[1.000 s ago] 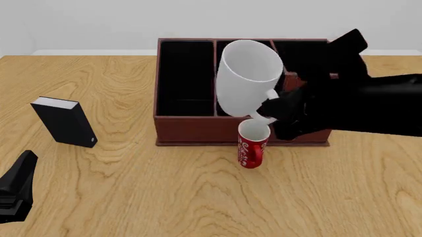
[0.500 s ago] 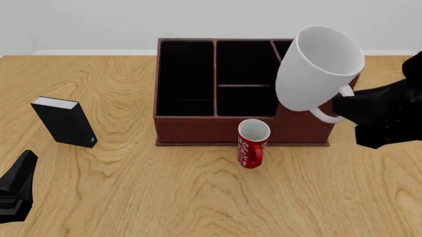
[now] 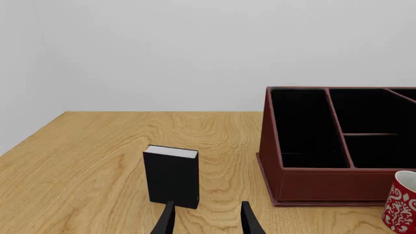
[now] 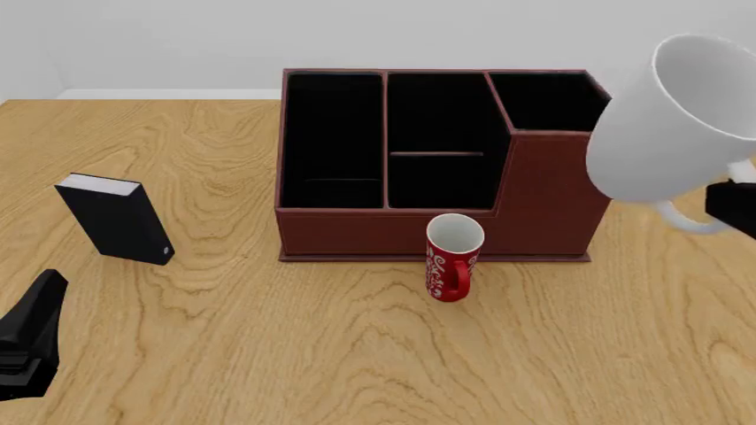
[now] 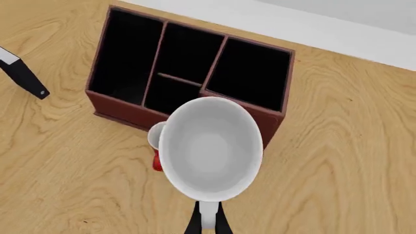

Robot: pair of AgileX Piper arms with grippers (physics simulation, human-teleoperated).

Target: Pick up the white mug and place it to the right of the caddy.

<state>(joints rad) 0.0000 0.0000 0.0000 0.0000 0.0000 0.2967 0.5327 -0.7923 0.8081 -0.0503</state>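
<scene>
Aloft, right arm's jaws clamped on the white mug (image 4: 674,124) handle beside the caddy (image 4: 543,217); left jaws parted, empty.

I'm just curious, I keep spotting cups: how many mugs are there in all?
2. A white mug is held in the air by its handle in the right gripper, at the organiser box's right end. A red mug stands on the table in front of the box.

Glossy ceramic white mug (image 4: 667,124); leather-look caddy (image 4: 543,212); wood-grain table (image 4: 296,336).
</scene>
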